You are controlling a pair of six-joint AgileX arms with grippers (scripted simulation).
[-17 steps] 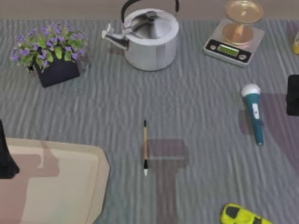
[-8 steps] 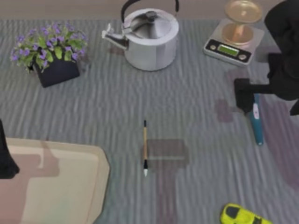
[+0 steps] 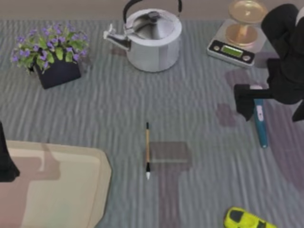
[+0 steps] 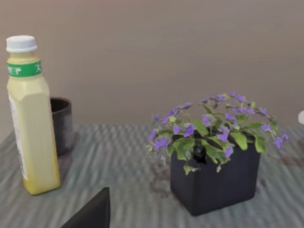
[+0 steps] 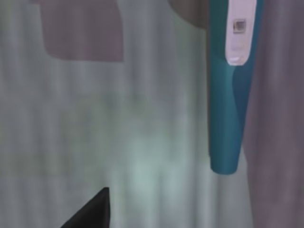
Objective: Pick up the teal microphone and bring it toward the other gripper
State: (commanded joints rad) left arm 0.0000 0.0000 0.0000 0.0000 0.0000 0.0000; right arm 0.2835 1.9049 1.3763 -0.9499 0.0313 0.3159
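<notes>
Seen from above, a grey striped desk [image 3: 199, 199] carries one teal microphone [image 3: 260, 124], one thin brown paintbrush [image 3: 147, 151], one silver kettle [image 3: 149, 35], one pot of purple flowers [image 3: 51, 54], one kitchen scale [image 3: 237, 42] with a gold dish on it, one yellow toy car [image 3: 244, 219] and one beige tray [image 3: 52, 185]. The right end effector [image 3: 247, 100], a dark shape on the arm reaching in from the desk's right side, hangs over the microphone's head end, hiding most of the white head; the teal handle sticks out from under it toward the near edge of the desk. Whether its fingers are apart or together cannot be told, nor whether they touch the microphone. The paintbrush lies well apart from this end effector, toward the desk's middle, and the scale sits near it on the far side. The left arm sits parked at the desk's left edge, beside the tray. The left wrist view shows one yellow bottle [image 4: 28, 118] with a white cap, one dark cup [image 4: 61, 126] just behind it, the one flower pot [image 4: 216, 183], and a dark finger tip at the frame edge. The right wrist view shows the microphone's tapered handle [image 5: 228, 118] and white side panel [image 5: 241, 28] lying flat on the desk, close below, with one dark finger tip apart from it.
</notes>
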